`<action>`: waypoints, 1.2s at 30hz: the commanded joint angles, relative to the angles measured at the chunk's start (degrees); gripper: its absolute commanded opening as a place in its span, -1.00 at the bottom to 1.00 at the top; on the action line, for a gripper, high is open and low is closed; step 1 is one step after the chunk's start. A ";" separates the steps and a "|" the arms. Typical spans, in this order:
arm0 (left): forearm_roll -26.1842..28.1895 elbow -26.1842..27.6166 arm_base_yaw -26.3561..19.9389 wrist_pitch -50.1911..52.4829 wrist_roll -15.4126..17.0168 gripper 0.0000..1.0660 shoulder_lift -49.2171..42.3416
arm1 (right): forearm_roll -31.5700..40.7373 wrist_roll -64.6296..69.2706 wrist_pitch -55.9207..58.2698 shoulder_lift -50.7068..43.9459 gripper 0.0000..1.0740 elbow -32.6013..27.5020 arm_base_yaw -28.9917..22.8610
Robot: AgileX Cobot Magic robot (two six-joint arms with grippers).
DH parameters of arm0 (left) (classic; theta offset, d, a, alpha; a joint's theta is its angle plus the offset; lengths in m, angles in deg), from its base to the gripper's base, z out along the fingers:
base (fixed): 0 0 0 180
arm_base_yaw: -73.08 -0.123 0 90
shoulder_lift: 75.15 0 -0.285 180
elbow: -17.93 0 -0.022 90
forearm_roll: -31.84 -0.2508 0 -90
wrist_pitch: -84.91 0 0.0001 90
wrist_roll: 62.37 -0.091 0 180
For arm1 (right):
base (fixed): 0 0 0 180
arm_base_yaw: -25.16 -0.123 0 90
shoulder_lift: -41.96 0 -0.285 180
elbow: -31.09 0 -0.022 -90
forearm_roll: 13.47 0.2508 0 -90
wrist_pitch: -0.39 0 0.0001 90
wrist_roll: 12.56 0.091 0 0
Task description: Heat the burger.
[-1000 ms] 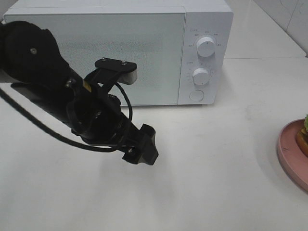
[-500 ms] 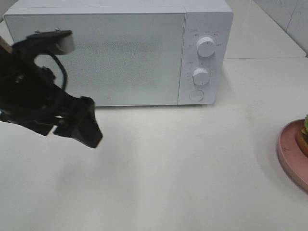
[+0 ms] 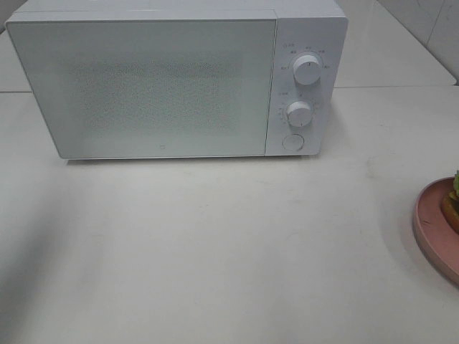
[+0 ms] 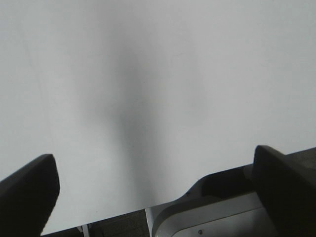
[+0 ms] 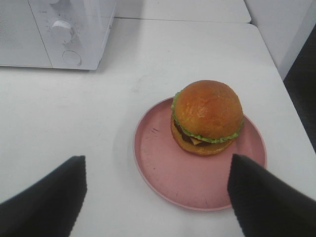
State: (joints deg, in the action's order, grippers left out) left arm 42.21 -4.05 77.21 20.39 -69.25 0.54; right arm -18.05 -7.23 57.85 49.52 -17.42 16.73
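The burger (image 5: 207, 116), with a domed golden-brown bun, green lettuce and a dark patty, sits upright on a round pink plate (image 5: 163, 173). In the high view only a sliver of the burger (image 3: 453, 199) and part of the plate (image 3: 432, 222) show at the right edge. My right gripper (image 5: 158, 163) hangs open above the near side of the plate, a finger on either side, holding nothing. My left gripper (image 4: 154, 158) is open over bare white table near its edge. Neither arm shows in the high view.
A white microwave (image 3: 172, 79) stands at the back of the table with its door shut, two knobs (image 3: 307, 69) and a button on its right panel. Its control corner (image 5: 69, 34) appears in the right wrist view. A table edge (image 4: 123, 215) lies near the left gripper.
The left arm, which stood in front of the microwave door a second ago, has swung leftwards and left the high view. The microwave, plate and burger have not moved.
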 commanded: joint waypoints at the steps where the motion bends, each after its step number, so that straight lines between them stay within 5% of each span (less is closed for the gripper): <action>1: -0.29 -1.95 -2.98 -1.20 0.17 0.86 -2.75 | -0.23 -0.40 -0.40 -1.83 0.42 -0.06 0.34; 5: -0.29 -7.10 -6.59 -1.03 0.00 0.86 -8.25 | -0.23 -0.40 -0.40 -1.83 0.42 -0.06 0.34; 23: -0.46 -25.32 -6.76 3.15 -0.11 0.86 -37.70 | -0.23 -0.40 -0.40 -1.83 0.42 -0.06 0.34; 36: -0.74 -25.61 -6.76 2.86 0.17 0.86 -56.61 | -0.23 -0.40 -0.40 -1.83 0.42 -0.06 0.34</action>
State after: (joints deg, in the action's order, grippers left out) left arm 41.58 -29.44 70.62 22.51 -69.30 -53.72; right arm -18.05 -7.23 57.85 49.52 -17.42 16.73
